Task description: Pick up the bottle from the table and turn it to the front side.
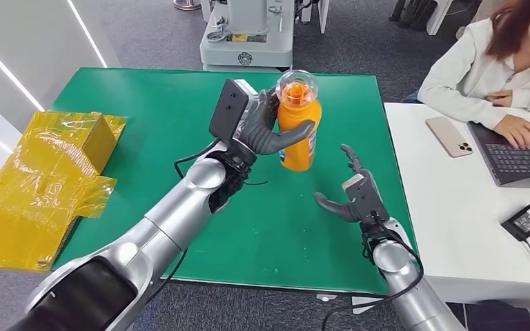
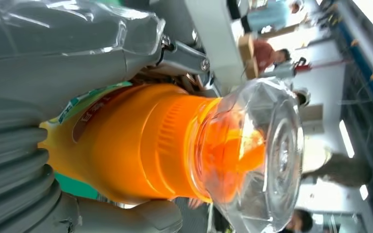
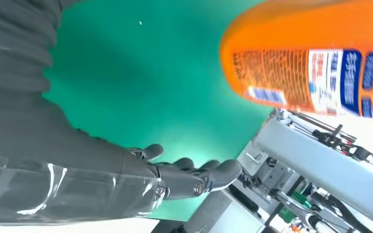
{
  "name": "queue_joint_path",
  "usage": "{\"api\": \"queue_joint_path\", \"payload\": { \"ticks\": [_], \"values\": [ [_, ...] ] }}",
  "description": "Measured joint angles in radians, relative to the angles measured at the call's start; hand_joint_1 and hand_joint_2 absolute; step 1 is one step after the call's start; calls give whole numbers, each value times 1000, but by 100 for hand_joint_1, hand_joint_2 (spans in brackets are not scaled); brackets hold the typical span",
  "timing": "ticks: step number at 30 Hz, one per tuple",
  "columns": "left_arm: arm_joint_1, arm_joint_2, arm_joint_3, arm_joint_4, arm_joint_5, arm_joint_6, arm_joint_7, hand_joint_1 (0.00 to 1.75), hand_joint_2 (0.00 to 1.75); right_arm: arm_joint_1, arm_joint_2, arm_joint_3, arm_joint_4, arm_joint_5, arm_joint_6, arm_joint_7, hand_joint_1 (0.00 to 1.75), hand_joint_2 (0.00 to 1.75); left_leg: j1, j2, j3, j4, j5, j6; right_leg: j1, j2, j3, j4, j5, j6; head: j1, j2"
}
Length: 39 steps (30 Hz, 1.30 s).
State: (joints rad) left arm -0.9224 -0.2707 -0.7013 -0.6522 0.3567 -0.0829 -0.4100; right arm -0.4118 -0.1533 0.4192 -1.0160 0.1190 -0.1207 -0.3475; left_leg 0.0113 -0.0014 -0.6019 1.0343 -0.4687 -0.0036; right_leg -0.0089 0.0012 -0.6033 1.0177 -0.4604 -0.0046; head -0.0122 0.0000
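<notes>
A: What is the left hand (image 1: 266, 127) doing?

B: It is wrapped around the orange bottle (image 1: 298, 124), thumb across the side facing the robot and fingers round the far side. The bottle is upright and lifted clear of the green table (image 1: 145, 124), toward the far edge and nearer the right side.

A: And the label?

B: The right wrist view shows printed blue and white text on the bottle's side (image 3: 320, 73). Whether that is the front or the back I cannot tell.

A: The right hand (image 1: 355, 189)?

B: Empty, fingers spread and pointing up, hovering over the table near its right edge, below and just beside the bottle without touching it.

A: So which step is this?

B: I judge the pickup is done and the turning is in hand. Next the bottle needs rotating about its upright axis, probably with the right hand helping, while the left grip stays firm enough that the bottle does not slip.
</notes>
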Motion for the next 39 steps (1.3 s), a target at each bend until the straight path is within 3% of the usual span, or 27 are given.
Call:
{"api": "queue_joint_path", "payload": {
  "ticks": [4,7,10,14,17,20,26,34,39],
  "values": [
    [0,17,27,-9,-46,16,-4,175,175,16,-8,-12,-43,-10,3,-1,0,175,0,0,0,0,0,0,0,0,0,0,0,0,0,0],
    [0,40,44,-17,-144,85,-28,175,175,39,-13,-22,-92,-13,4,-6,0,175,0,0,0,0,0,0,0,0,0,0,0,0,0,0],
    [-4,82,64,-34,-338,242,-73,175,175,82,-18,-36,-173,0,7,-15,0,175,0,0,0,0,0,0,0,0,0,0,0,0,0,0],
    [-16,146,110,-76,-674,455,-82,143,175,147,-18,-58,-304,44,15,-19,0,175,0,0,0,0,0,0,0,0,-1,1,-1,-1,0,0],
    [-29,189,144,-107,-876,542,-51,165,175,179,-18,-77,-385,60,18,-20,0,175,0,0,0,-1,0,0,0,0,-1,1,-1,-1,0,0],
    [-42,223,169,-123,-1008,580,-23,175,175,198,-18,-98,-445,61,22,-22,0,175,0,0,0,-1,0,-1,0,0,0,1,-1,-1,0,0],
    [-66,279,179,-114,-1285,649,31,175,175,212,-34,-129,-521,35,37,-27,0,175,0,0,0,0,1,-1,0,0,0,1,-1,-1,0,0],
    [-124,303,157,23,-1627,696,148,175,175,212,-42,-142,-562,27,37,-17,0,175,0,0,0,0,1,-1,0,0,0,1,-1,-1,0,0],
    [-134,317,122,116,-1735,687,215,175,175,216,-51,-155,-580,23,36,-14,0,175,0,1,1,0,1,-1,0,0,-1,2,-1,-1,0,0]
  ]
}}
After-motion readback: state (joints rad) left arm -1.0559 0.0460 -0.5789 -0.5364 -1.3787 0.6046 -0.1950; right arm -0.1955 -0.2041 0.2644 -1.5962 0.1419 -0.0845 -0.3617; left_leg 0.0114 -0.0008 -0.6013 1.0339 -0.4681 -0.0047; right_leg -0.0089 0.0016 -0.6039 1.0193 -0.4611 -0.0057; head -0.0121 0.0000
